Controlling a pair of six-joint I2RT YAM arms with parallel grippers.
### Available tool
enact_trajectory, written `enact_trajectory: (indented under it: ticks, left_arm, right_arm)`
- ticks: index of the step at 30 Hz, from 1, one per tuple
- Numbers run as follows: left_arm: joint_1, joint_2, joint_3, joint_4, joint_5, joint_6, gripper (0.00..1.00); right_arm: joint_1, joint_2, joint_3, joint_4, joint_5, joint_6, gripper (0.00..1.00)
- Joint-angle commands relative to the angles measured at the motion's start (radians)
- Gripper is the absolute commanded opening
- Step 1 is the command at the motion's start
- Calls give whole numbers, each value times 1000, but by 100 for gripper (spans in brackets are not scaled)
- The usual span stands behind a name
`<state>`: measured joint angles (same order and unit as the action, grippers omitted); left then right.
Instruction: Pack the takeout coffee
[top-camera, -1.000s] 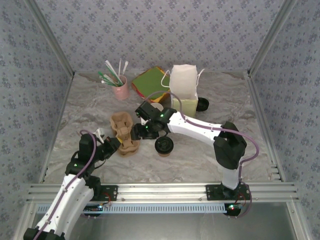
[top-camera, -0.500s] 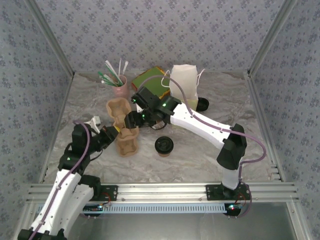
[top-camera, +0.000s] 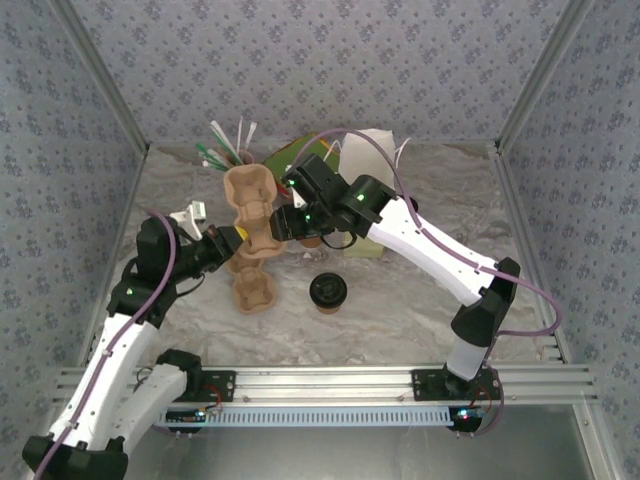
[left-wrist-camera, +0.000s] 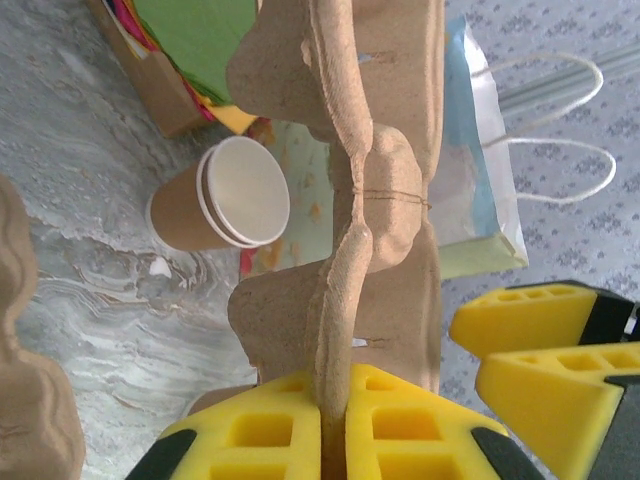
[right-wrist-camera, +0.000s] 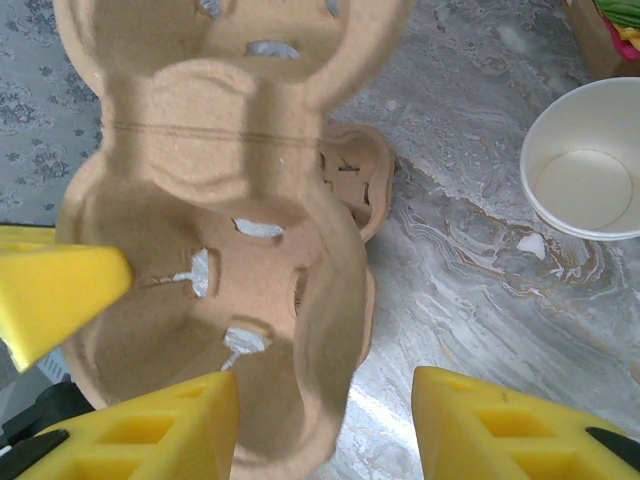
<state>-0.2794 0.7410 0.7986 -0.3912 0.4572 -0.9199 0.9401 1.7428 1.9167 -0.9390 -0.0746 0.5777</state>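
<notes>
The takeout coffee (top-camera: 328, 291), a brown cup with a black lid, stands on the table in front of both grippers, untouched. My left gripper (top-camera: 232, 240) (left-wrist-camera: 335, 385) is shut on the rim of a brown cardboard cup carrier (top-camera: 252, 210) (left-wrist-camera: 380, 190), held up off the table and tilted. My right gripper (top-camera: 278, 225) (right-wrist-camera: 320, 400) is open, with the carrier's (right-wrist-camera: 220, 230) side wall between its fingers and a wide gap on the right side. The white paper bag (top-camera: 372, 150) (left-wrist-camera: 480, 200) stands behind the right arm.
A second carrier (top-camera: 252, 292) (right-wrist-camera: 355, 185) lies on the table below the lifted one. A lidless brown cup (left-wrist-camera: 225, 195) (right-wrist-camera: 585, 170) stands near the bag. A pink cup of straws (top-camera: 240, 158) and coloured napkins (top-camera: 290, 155) sit at the back.
The left gripper has lifted the carrier off the table and carried it toward the back. The right gripper has moved back with it and now straddles its wall.
</notes>
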Motion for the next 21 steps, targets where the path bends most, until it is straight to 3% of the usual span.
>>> enact_trajectory:
  ticks: [1, 14, 21]
  left_arm:
    - [-25, -5, 37, 11, 19, 29, 10]
    - [-41, -25, 25, 32, 2, 32, 10]
    - [-49, -15, 24, 43, 12, 45, 9]
  right_arm:
    - [-5, 7, 1, -2, -16, -9, 48]
    - [-48, 40, -23, -1, -144, 98, 40]
    - [-72, 28, -58, 28, -232, 107, 28]
